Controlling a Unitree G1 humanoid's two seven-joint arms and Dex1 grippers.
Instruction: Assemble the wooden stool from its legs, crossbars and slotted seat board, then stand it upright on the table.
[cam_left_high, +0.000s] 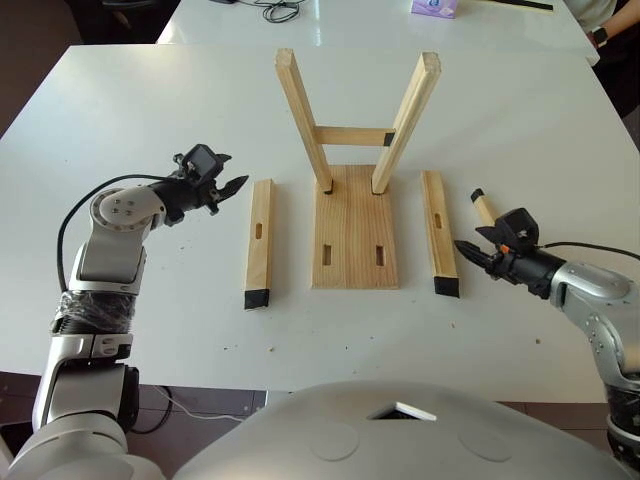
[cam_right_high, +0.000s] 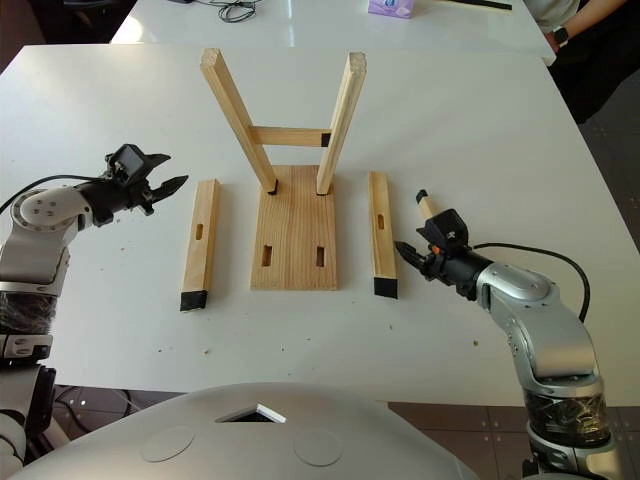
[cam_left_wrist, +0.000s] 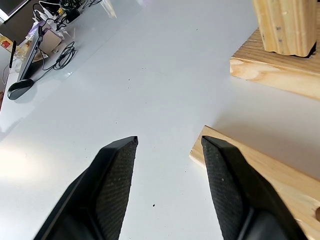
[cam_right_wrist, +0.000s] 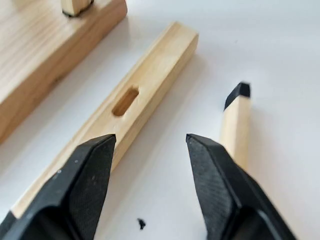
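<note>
Stock at this moment, stool part-built:

1. Seat board (cam_left_high: 353, 228): flat on the desk (cam_left_high: 150, 100), mid-way between my arms. Two near slots (cam_left_high: 327, 254) empty.
2. Fitted legs (cam_left_high: 303, 120): two, standing in the board's far end, leaning apart, tied by a fitted crossbar (cam_left_high: 350, 136).
3. Left loose leg (cam_left_high: 260, 242): flat, just beside the board, mortise up, black foot toward me.
4. Right loose leg (cam_left_high: 438, 232): flat on the board's other side, same lie.
5. Loose crossbar (cam_left_high: 484, 208): short, black-tipped, beyond the right loose leg.
6. Left hand (cam_left_high: 236, 187): wide open, empty, by the far end of the left loose leg.
7. Right hand (cam_left_high: 463, 250): wide open, empty, between the right loose leg's foot end and the loose crossbar.

Handling note (my judgement): the step in hand is likely taking up the loose crossbar. I should straddle it squarely across its width and close firmly before lifting, so the tenon end stays free for its slot.
</note>
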